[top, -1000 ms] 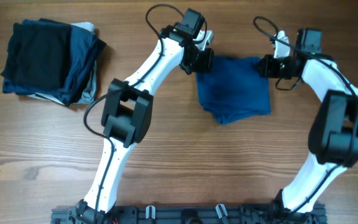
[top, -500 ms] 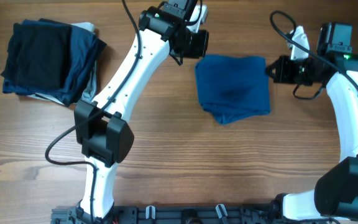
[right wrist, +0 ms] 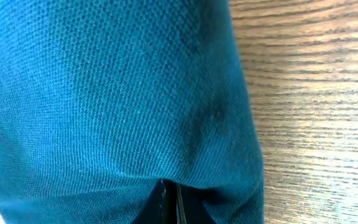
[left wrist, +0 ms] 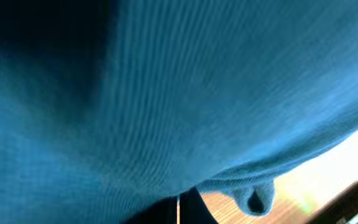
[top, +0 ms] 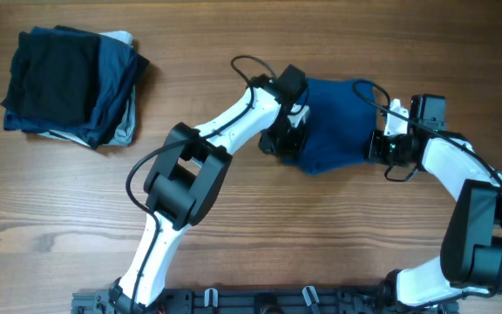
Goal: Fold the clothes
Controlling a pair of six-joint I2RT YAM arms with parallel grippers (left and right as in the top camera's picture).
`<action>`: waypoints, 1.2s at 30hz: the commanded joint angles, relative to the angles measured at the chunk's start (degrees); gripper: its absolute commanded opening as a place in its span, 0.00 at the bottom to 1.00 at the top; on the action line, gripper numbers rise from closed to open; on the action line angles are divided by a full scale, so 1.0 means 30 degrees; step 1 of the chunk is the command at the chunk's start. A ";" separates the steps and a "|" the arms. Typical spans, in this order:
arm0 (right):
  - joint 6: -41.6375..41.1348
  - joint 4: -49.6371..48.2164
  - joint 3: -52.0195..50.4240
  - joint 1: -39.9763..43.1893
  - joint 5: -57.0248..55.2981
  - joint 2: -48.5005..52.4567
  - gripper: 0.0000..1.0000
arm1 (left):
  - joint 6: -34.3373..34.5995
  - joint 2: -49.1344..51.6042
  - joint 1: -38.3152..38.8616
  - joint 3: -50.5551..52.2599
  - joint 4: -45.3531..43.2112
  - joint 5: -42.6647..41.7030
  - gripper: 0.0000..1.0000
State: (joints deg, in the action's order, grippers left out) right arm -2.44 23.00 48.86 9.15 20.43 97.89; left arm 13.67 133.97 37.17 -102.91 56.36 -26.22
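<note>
The blue polo shirt (top: 338, 118) lies folded into a compact bundle at the table's far middle. My left gripper (top: 288, 144) is at the bundle's left edge, near its front corner. In the left wrist view, blue fabric (left wrist: 197, 93) fills the frame and the dark fingers (left wrist: 179, 208) are pressed together under it. My right gripper (top: 378, 146) is at the bundle's right edge. In the right wrist view its fingers (right wrist: 168, 202) are shut, empty, against the blue fabric (right wrist: 117, 93). Collar and placket are hidden.
A stack of folded black, navy and pale-grey garments (top: 68, 83) sits at the far left. Bare wooden table (top: 251, 227) lies in front of the shirt and also shows in the right wrist view (right wrist: 316, 93).
Both grippers have come from the shirt's far corners down to its left and right edges nearer the front. Both are still closed and empty.
</note>
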 commanded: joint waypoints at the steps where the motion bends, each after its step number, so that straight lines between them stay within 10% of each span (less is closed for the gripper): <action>1: -0.0765 0.0772 0.1326 -0.0051 -0.0874 -0.0291 0.09 | 0.0022 -0.0058 -0.0372 0.0576 0.0058 0.0590 0.04; 7: -0.0889 0.5756 0.7067 0.1049 -0.4299 -0.2769 0.18 | 0.1858 -0.4809 -0.0772 -0.1574 -0.0255 0.3832 0.04; 9: -0.0903 0.5931 0.7227 0.2193 -0.5574 -0.2958 0.40 | 0.2696 -0.5508 -0.0816 -0.1574 -0.0291 0.6040 0.35; 10: -0.1078 0.6003 0.7206 0.3213 -0.5610 -0.2900 0.50 | 0.2761 -0.5493 -0.0823 -0.1566 -0.0313 0.6215 0.68; 12: -0.1239 0.5748 0.7206 0.5013 -0.5639 -0.2674 0.94 | 0.3206 -0.4816 -0.0794 -0.1559 -0.0532 0.6207 0.87; 13: -0.1253 0.5442 0.7206 0.6018 -0.5668 -0.2470 1.00 | 0.3628 -0.3993 -0.0787 -0.1559 -0.0998 0.6237 0.93; 23: -0.1880 0.3483 0.6929 0.7191 -0.5595 -0.2237 0.99 | 0.4590 0.0386 -0.0175 -0.1559 -0.3519 0.7766 0.99; 30: -0.1872 0.3483 0.6929 0.7191 -0.5595 -0.2237 1.00 | 0.4597 0.1865 -0.0175 -0.1552 -0.3439 0.7774 0.60; 33: -0.1880 0.3483 0.6929 0.7191 -0.5595 -0.2237 0.99 | 0.4532 0.2018 -0.0270 -0.1566 -0.3308 0.7781 0.04; 36: -0.1880 0.3483 0.6929 0.7191 -0.5595 -0.2237 1.00 | 0.4532 0.1756 -0.0415 -0.1581 -0.3104 0.7781 0.04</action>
State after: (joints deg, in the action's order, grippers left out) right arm -7.51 33.61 69.89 30.85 4.01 90.45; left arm 27.33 135.70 36.69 -109.08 46.02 -4.58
